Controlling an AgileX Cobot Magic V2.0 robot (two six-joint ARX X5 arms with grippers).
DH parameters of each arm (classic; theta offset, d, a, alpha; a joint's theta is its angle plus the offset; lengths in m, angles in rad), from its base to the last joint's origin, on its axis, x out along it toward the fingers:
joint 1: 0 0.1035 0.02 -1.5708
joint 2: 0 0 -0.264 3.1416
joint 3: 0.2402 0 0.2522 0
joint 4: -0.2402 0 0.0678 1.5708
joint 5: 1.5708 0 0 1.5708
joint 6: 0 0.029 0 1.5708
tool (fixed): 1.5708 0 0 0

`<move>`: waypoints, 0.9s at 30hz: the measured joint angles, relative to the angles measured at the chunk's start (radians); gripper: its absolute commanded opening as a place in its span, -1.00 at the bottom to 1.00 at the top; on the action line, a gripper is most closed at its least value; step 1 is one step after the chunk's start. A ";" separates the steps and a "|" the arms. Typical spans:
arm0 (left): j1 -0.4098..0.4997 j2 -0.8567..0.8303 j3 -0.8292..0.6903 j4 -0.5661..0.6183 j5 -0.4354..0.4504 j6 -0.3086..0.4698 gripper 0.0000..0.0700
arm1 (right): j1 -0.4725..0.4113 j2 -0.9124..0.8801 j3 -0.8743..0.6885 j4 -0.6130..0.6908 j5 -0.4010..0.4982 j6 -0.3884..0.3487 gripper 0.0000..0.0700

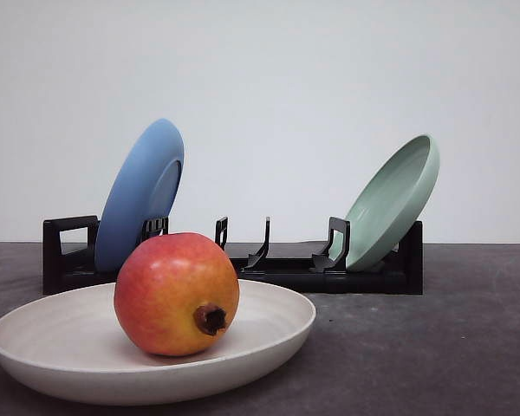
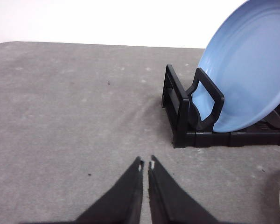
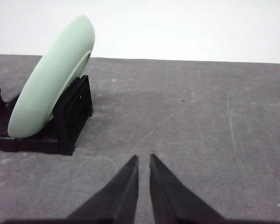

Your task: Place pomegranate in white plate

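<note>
The left gripper's fingers (image 2: 135,186) sit nearly closed above the grey table (image 2: 74,102), near the blue plate (image 2: 252,65) leaning in the black rack (image 2: 182,116).

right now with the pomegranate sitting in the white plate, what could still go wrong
1. The pomegranate is round and rests on its side in the shallow white plate; a bump could roll it toward the low rim.
2. The blue plate and green plate lean tilted in the black rack; a passing arm could tip them.
3. Both the left gripper and right gripper look shut, well above the table.

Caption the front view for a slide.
Pomegranate resting in the white plate, before a black rack holding tilted blue and green plates.
</note>
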 measured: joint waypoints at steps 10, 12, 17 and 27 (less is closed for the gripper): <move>0.000 0.000 0.000 0.000 0.000 0.000 -1.00 | 0.000 0.000 0.000 0.000 0.000 0.000 -0.88; 0.000 0.000 0.000 0.000 0.000 0.000 -1.00 | 0.000 0.000 0.000 0.000 0.000 0.000 -0.88; 0.000 0.000 0.000 0.000 0.000 0.000 -1.00 | 0.000 0.000 0.000 0.000 0.000 0.000 -0.88; 0.000 0.000 0.000 0.000 0.000 0.000 -1.00 | 0.000 0.000 0.000 0.000 0.000 0.000 -0.88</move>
